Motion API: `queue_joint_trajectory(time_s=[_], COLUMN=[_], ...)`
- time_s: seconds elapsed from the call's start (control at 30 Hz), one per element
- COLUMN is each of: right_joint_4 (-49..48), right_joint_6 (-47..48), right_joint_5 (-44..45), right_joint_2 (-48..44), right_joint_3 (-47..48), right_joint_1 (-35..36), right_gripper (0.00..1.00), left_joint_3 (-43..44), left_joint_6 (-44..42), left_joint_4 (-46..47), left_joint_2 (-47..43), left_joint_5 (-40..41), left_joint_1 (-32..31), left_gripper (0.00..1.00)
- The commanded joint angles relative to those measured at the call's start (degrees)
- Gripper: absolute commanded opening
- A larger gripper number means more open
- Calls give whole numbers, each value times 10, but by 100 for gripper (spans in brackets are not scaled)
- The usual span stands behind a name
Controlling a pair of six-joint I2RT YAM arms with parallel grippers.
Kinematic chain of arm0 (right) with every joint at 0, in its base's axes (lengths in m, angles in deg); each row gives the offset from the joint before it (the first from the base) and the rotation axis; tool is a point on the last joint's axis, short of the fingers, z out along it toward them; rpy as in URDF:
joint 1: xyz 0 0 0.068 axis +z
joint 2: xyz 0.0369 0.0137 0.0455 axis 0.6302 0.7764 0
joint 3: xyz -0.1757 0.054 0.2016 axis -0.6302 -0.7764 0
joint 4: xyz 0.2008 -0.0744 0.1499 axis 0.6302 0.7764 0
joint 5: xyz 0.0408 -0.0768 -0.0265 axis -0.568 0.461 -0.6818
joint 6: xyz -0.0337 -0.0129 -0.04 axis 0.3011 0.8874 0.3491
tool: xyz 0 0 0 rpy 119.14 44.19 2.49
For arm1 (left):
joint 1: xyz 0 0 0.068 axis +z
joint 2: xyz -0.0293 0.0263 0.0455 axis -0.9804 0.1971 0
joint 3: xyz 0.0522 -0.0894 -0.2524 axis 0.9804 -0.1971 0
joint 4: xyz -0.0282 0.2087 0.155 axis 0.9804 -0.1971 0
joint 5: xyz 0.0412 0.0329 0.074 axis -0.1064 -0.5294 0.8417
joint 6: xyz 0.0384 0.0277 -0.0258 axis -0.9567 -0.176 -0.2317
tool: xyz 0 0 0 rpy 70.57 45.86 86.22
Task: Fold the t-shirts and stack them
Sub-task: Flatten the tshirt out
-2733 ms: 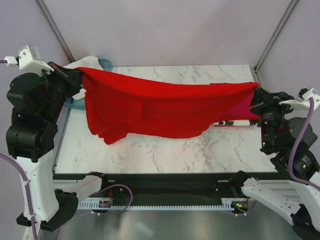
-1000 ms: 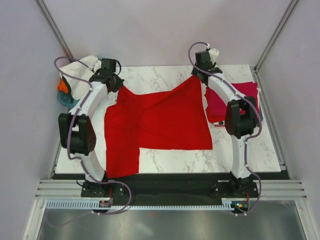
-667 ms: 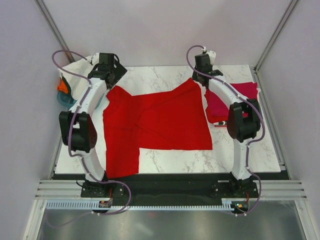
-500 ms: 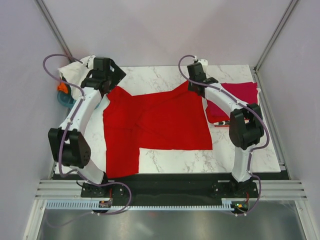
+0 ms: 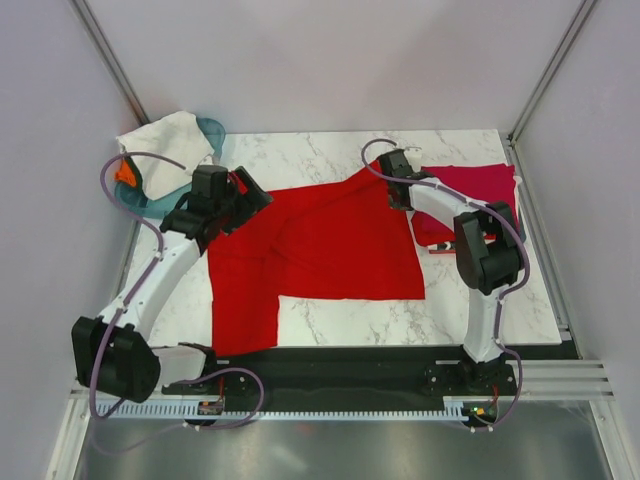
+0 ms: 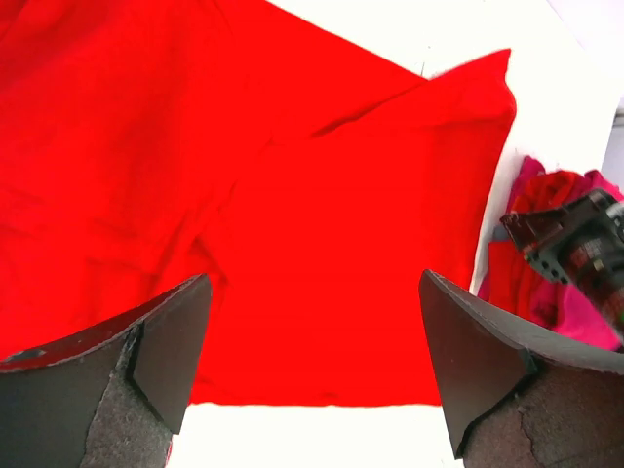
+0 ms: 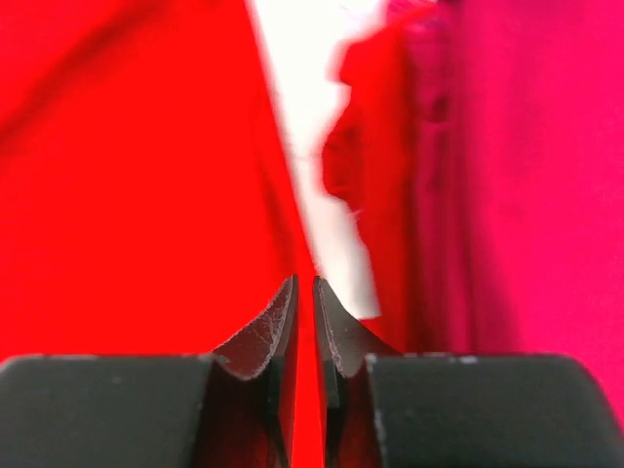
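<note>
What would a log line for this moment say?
red t-shirt: spread on table | left end effector: open, above it | right end effector: shut, by its right edge | crimson-pink t-shirt: beside it

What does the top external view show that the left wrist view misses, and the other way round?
Top only: the teal plastic basket with white cloth on it at the far left. Left wrist only: nothing. Both: the left gripper, fingers wide apart, holding nothing, the bright red cloth t-shirt spread out, the crimson-pink cloth t-shirt beside it, and the right gripper.
</note>
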Motion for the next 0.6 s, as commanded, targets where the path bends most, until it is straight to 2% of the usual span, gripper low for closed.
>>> queue_joint_trajectory(time_s=[0.0,0.07,0.13,0.2,0.33,0.43,0.47,0.57], right_joint_4=[13,14,15,14,14,-1,-13,-63], right_joint_6=[-6,-4,-4,-2,2,5,6,5], right_joint_5=[29,29,27,27,9,-44,-60,-126], right_joint_2=[11,11,8,2,-2,-17,-38,-66], right_joint_3=[-8,-10,-11,-16,-24,-37,-57,-84], right_joint_1=[-38,-53,-71,-86,-107,-109,-109,-107], right_gripper=[18,17,17,17,18,27,39,50], left_joint_3=[-37,-54,-75,-92,-103,-115,-119,-126], left_joint_6=[-33,-40,-55,-58,-59,-63,-63,-66], left_joint_4=[24,24,21,8,-18,-31,-31,-36], left_joint_2=[-62,-84,-97,-107,-119,-139,-143,-156], left_joint_5=[-7,-22,-17,4,9,9,12,9], left_joint_1=[2,2,2,5,12,14,14,17], left_gripper=[94,94,94,98,97,97,98,98])
